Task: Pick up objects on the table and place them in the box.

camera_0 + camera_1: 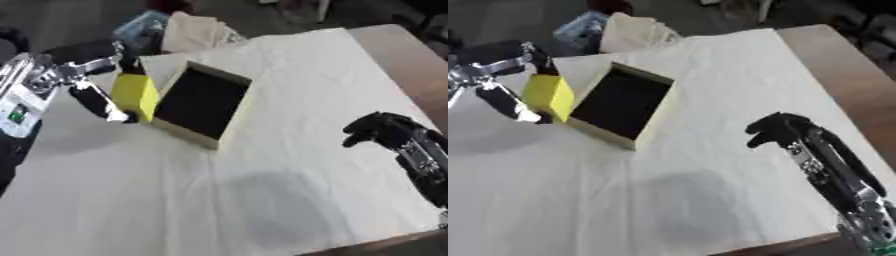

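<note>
A shallow box point(203, 102) with pale yellow walls and a dark inside lies tilted at the back left of the table. Against its left side I hold a bright yellow block point(135, 95). My left hand point(98, 102) comes in from the left, its thumb and fingers pinching the block from above and below. The block sits just outside the box's left wall. My right hand point(378, 129), black, hovers over the right part of the table with fingers curled and nothing in it.
A white cloth point(289, 165) covers the table; bare brown wood point(411, 55) shows along the right edge. Beyond the far edge lie a beige bag point(194, 31) and a bluish item point(140, 26).
</note>
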`<state>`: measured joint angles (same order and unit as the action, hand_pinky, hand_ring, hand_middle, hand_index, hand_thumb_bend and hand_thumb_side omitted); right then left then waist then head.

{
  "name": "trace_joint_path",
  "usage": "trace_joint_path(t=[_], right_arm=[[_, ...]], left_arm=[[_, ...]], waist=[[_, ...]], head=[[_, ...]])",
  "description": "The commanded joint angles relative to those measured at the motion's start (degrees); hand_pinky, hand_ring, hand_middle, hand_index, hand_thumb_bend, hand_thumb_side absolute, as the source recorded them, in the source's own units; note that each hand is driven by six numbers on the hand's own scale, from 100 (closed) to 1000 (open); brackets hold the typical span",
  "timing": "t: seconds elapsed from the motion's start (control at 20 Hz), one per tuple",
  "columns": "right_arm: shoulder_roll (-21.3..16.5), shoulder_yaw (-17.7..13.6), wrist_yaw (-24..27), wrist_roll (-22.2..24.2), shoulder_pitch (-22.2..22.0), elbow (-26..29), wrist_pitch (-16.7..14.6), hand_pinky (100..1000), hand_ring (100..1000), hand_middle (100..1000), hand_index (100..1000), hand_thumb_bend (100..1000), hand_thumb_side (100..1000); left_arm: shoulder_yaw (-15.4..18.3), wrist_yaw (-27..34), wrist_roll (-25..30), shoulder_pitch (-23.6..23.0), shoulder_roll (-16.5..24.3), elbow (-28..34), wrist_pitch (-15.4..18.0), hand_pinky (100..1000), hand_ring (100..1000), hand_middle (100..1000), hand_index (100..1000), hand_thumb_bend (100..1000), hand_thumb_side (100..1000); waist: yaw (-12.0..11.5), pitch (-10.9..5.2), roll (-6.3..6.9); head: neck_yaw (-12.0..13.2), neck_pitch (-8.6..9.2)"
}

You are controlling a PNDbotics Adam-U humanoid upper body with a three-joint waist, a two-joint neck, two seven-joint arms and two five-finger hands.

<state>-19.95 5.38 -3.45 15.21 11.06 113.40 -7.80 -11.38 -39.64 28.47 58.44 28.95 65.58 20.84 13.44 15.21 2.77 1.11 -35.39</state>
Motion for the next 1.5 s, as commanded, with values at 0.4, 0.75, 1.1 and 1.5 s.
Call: trace_joint_path(t=[0.4, 0.75, 1.1, 1.5], right_arm=[[-0.3, 0.9, 1.0, 1.5, 1.6, 1.2, -0.2, 708, 622, 653, 729, 100, 977], [0.0, 1.2, 1.2, 1.9, 2.0, 1.2, -0.1, 709, 622, 653, 730, 100, 979], [0.2, 1.1, 1.2, 1.9, 1.9, 1.2, 0.0, 709, 622, 653, 730, 100, 981], [0.0, 0.8, 0.9, 1.7, 1.7, 1.2, 0.1, 709, 622, 653, 730, 100, 981]], left_arm=[[1.2, -8.0, -7.7, 4.1, -4.9, -7.5, -0.1, 739, 588, 522, 695, 552, 228], [0.5, -11.5, -9.0, 3.1, -7.6, -10.3, 1.1, 748, 609, 549, 720, 578, 280], [0.1, -13.4, -8.2, 2.5, -8.4, -11.3, 2.1, 803, 722, 673, 824, 724, 412], [1.2, -8.8, -10.5, 1.9, -6.2, -6.0, 2.1, 824, 739, 699, 842, 698, 455]], waist=[[2.1, -0.31, 0.19], [3.3, -0.02, 0.20], [3.5, 0.04, 0.20], [2.4, -0.17, 0.31]], head=[[1.2, 1.32], [1.3, 1.33], [1.3, 1.24], [0.6, 1.33]])
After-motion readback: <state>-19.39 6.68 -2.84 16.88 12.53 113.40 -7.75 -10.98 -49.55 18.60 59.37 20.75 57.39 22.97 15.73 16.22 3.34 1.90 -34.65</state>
